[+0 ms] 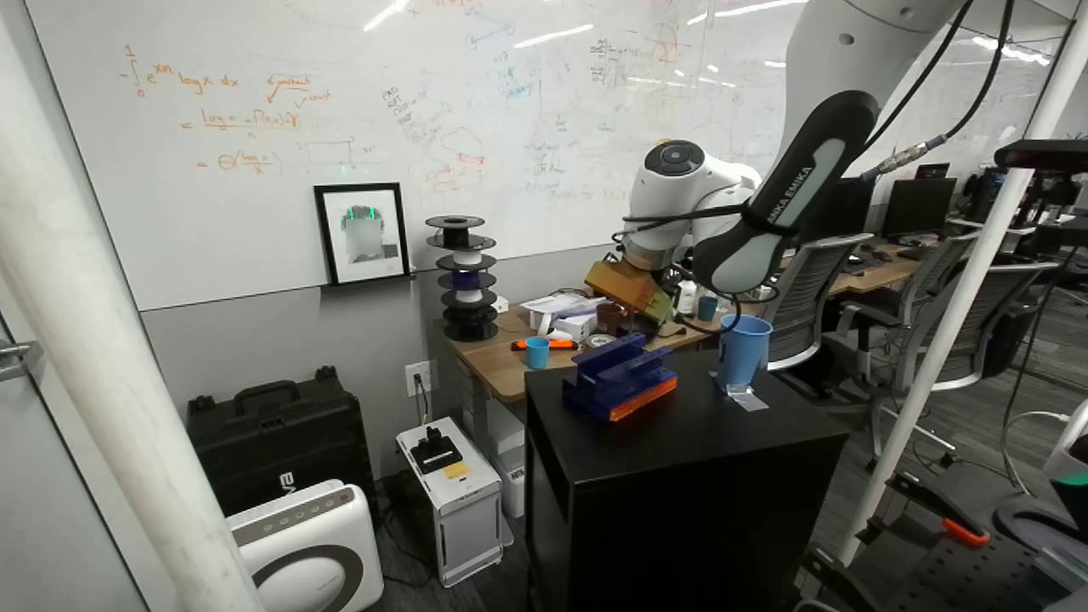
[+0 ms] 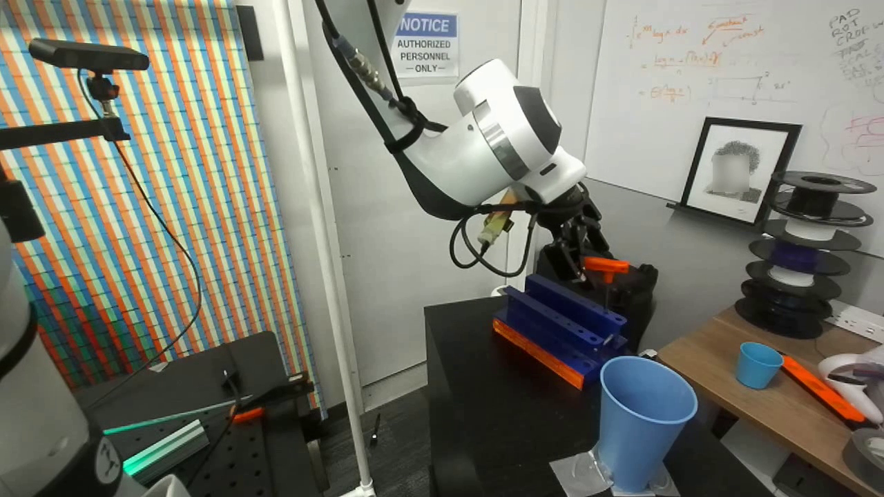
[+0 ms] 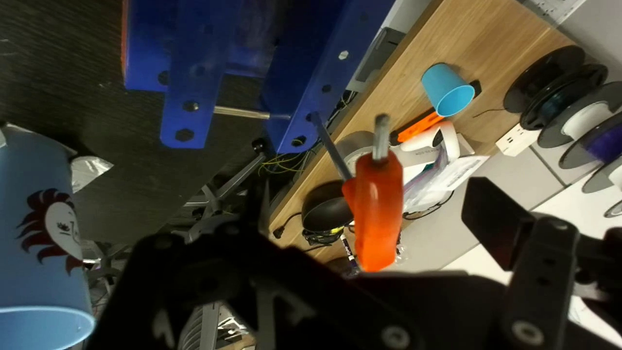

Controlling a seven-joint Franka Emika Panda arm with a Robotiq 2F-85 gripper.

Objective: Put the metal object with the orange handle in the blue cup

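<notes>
The metal object with the orange handle (image 2: 606, 265) is a T-shaped tool. It stands upright with its thin shaft in a hole of the dark blue rack (image 2: 559, 324). In the wrist view its handle (image 3: 378, 214) shows between the two fingers, touching neither visibly. My gripper (image 3: 374, 206) is open and close around the handle; it also shows beside the handle in an exterior view (image 2: 583, 254). In an exterior view the handle is hidden behind the wrist's orange-yellow block (image 1: 631, 291). The tall pale blue cup (image 2: 642, 421) stands upright beside the rack; it also shows in an exterior view (image 1: 742, 353) and wrist view (image 3: 36, 218).
Rack and cup stand on a black cabinet (image 1: 671, 438), the cup with tape at its base. A wooden table (image 2: 718, 345) behind holds a smaller blue cup (image 2: 757, 364), an orange cutter (image 2: 822, 390) and clutter. A stack of spools (image 2: 808, 255) stands near the wall.
</notes>
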